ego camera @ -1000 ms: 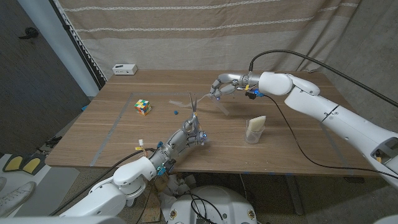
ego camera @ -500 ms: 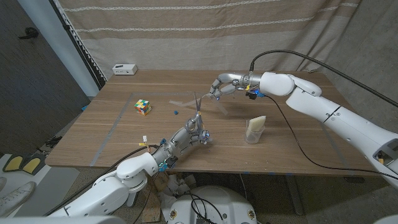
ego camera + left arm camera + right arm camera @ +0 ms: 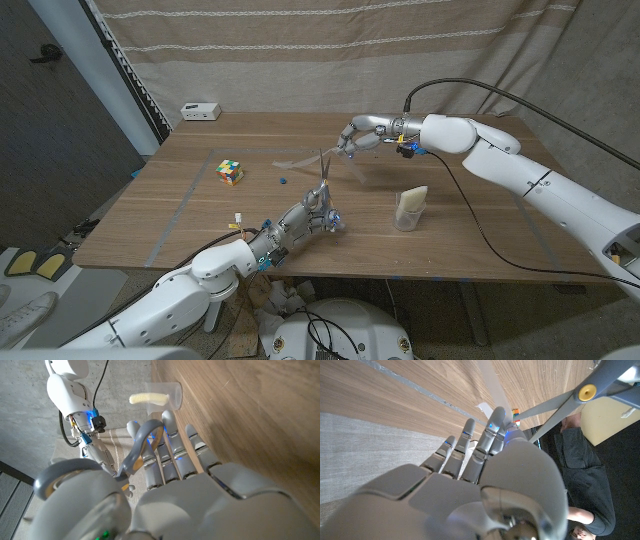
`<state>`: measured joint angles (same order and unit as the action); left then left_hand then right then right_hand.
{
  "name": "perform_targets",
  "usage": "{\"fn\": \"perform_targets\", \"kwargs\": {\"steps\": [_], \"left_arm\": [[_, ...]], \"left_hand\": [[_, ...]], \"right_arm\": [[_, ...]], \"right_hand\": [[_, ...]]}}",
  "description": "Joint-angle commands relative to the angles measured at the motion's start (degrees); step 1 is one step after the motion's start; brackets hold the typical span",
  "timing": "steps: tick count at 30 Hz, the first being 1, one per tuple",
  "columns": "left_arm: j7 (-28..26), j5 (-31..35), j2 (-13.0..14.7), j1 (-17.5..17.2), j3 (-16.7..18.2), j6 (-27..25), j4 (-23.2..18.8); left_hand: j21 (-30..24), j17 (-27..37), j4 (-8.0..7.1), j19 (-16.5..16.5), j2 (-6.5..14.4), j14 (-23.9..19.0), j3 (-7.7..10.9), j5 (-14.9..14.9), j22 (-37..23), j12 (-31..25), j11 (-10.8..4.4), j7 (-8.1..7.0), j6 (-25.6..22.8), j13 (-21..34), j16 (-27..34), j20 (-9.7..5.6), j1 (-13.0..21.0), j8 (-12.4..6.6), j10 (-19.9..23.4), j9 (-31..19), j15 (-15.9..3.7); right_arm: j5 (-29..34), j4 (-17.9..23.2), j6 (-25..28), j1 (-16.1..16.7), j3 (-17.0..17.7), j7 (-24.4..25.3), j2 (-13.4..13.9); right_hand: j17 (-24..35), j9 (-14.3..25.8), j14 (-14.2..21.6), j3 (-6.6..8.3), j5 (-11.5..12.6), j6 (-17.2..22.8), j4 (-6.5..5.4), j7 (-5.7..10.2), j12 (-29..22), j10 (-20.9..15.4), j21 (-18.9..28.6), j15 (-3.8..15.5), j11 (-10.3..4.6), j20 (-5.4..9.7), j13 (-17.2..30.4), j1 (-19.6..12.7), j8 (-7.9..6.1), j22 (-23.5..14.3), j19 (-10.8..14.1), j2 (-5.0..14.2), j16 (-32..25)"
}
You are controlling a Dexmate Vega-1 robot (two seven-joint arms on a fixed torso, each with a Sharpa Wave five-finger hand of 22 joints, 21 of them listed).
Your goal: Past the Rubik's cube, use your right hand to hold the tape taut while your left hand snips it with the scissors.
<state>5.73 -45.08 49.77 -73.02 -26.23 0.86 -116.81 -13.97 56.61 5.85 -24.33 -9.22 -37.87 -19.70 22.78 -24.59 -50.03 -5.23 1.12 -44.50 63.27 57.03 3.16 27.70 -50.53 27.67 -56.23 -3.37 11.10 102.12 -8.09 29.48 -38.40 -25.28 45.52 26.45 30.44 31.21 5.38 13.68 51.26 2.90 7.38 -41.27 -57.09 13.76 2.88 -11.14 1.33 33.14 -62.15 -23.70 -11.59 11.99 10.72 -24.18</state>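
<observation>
On the wooden bench (image 3: pixel 200 215), the robot's right hand (image 3: pixel 358 136) is raised above the far middle of the surface, its fingers closed on the middle of a strip of clear tape (image 3: pixel 300 162). One end of the tape runs from that hand down toward a small blue object (image 3: pixel 284 180) lying just past the multicoloured Rubik's cube (image 3: pixel 230 171), and it hangs loose and curved. The left hand (image 3: pixel 312 212) grips the grey handles of a pair of silver-bladed scissors (image 3: pixel 322 175), holding them upright with the blades slightly parted and their tips reaching up to the tape line; whether the blades touch the tape cannot be told. In the right wrist view the open scissor blades (image 3: pixel 555 402) cross close beside the right hand's fingers (image 3: pixel 470 435). A clear cup holding a cream-coloured roll (image 3: pixel 408 208) stands near the bench's front edge, to the right of the scissors. A small white box (image 3: pixel 200 111) sits at the far left corner.
</observation>
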Motion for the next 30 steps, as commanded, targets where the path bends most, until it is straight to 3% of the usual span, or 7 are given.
{"fn": "perform_targets", "kwargs": {"steps": [1,6,17,30], "left_arm": [[0.08,1.19,-0.14,2.81,-1.2,-1.78,0.83],[0.7,1.22,0.29,3.62,-1.12,-2.22,0.73],[4.71,0.09,-2.43,6.08,-2.83,-0.98,4.18],[7.38,-2.21,-3.76,6.29,-3.21,-0.03,6.27]], "left_hand": [[-0.43,-0.55,-0.33,-1.41,-0.09,-0.25,-0.08,0.14,-0.14,-40.2,-1.43,0.89,-0.11,7.76,0.22,-1.26,-0.25,0.24,1.98,0.14,-3.54],[-0.4,-0.87,-0.28,-1.74,-0.1,-0.87,-0.05,0.16,0.06,-40.23,-1.47,1.16,-0.33,7.76,0.29,-1.81,-0.17,-0.03,2.27,-0.17,-4.04],[-0.41,-0.66,-0.21,-2.31,-0.1,-0.81,-0.03,0.19,0.33,-40.15,-1.5,1.04,-0.14,7.78,0.45,-1.89,-0.06,0.09,2.12,-0.12,-4.11],[-0.22,0.04,-0.13,-2.54,-0.06,-0.74,-0.01,0.27,0.71,-40.21,-1.58,1.08,-0.41,7.81,0.9,-1.49,0.1,0.24,2.2,0.25,-4.35]], "right_arm": [[-0.74,-0.31,-1.25,0.35,0.46,-0.25,0.26],[-1.06,-0.06,-1.69,0.66,0.9,-0.24,0.74],[-1.52,1.1,-1.9,1.91,2.06,0.05,2.15],[-0.25,1.89,-2.1,2.25,2.19,0.07,2.64]], "right_hand": [[0.32,0.25,0.62,0.02,-0.07,0.02,-0.36,0.22,-0.47,0.17,0.39,10.3,-0.16,-0.12,0.04,-0.71,0.09,-0.14,0.23,0.01,-0.31],[0.38,0.31,0.58,0.01,-0.09,0.12,-0.39,0.36,-0.49,0.18,0.4,10.3,-0.16,-0.13,-0.04,-0.75,0.1,-0.15,0.22,0.03,-0.33],[0.53,0.32,0.55,-0.01,-0.12,0.1,-0.46,0.35,-0.55,0.38,0.42,10.31,-0.15,-0.11,-0.04,-0.84,0.27,-0.15,0.21,0.03,-0.41],[0.7,0.3,0.36,-0.13,-0.16,0.25,-0.54,1.05,-0.63,0.65,0.38,10.32,-0.14,-0.01,-0.05,-0.91,0.44,-0.16,0.05,-0.12,-0.43]]}}
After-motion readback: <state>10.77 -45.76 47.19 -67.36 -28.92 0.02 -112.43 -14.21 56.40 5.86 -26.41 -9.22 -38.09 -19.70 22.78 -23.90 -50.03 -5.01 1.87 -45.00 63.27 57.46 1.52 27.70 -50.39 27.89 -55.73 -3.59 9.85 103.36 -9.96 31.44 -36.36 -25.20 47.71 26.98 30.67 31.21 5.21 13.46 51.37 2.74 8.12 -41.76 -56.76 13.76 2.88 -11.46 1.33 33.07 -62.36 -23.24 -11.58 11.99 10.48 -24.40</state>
